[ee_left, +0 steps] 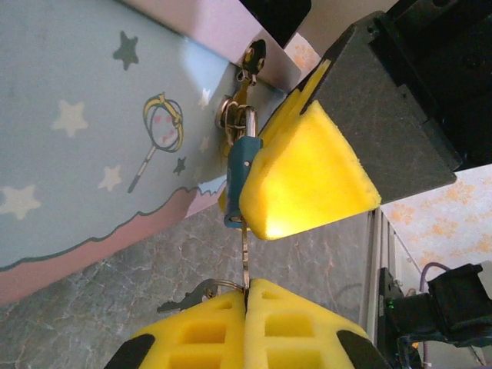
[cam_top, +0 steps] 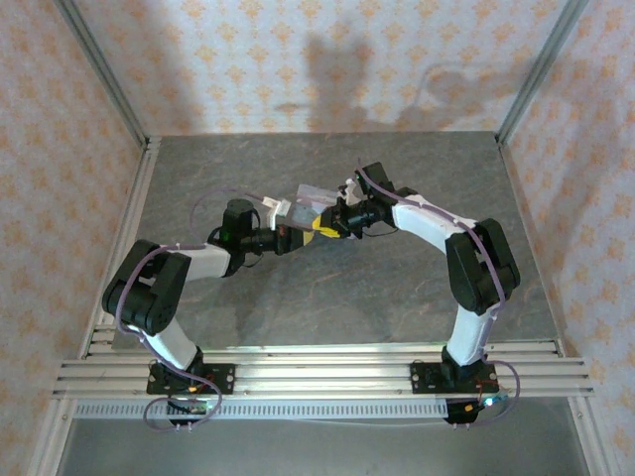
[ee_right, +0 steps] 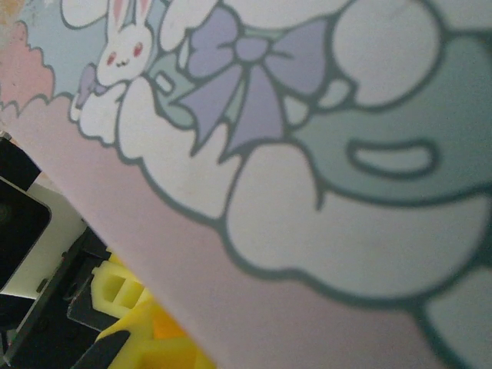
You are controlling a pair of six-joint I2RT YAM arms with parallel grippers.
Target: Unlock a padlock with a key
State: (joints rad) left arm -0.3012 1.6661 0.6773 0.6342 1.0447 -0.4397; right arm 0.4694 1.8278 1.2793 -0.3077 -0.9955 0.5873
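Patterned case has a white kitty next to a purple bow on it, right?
Not a kitty. It is a white bunny with long ears, next to the purple bow on the patterned case. The right wrist view shows it.

The key (ee_left: 237, 169) sits just beside the padlock (ee_left: 92, 154), above the table (ee_left: 115, 288).

Table (cam_top: 397, 297): dark grey marbled top, matte, faint pale veins. Aluminium rails (cam_top: 327, 369) run across near edge. Left arm base (cam_top: 190, 377) and right arm base (cam_top: 458, 377) bolted on rails. Padlock (cam_top: 316, 198) over mid-table; contact with top unclear.
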